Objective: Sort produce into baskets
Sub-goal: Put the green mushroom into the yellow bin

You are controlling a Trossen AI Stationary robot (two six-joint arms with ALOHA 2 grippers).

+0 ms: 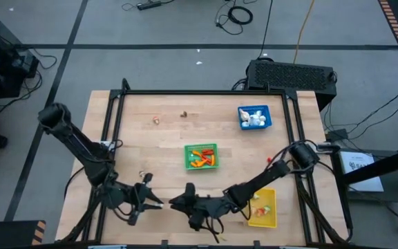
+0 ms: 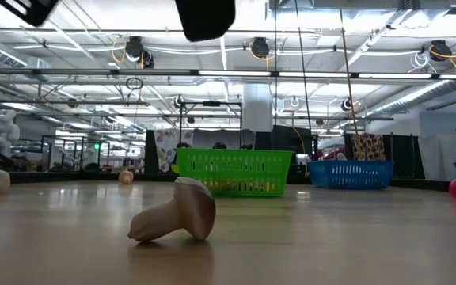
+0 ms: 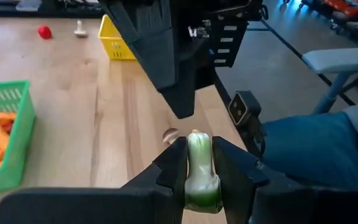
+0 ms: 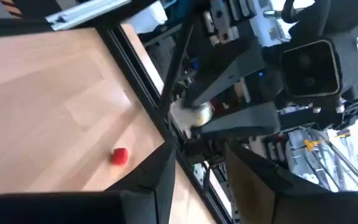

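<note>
The left wrist view shows the left pincer (image 3: pixel 199 171) clamping a green-white vegetable (image 3: pixel 201 168).

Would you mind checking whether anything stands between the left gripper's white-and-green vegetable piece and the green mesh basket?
Nothing visible: bare wood lies between the left gripper, shut on the vegetable piece, and the green mesh basket.

Open tabletop (image 1: pixel 157 149) between baskets
</note>
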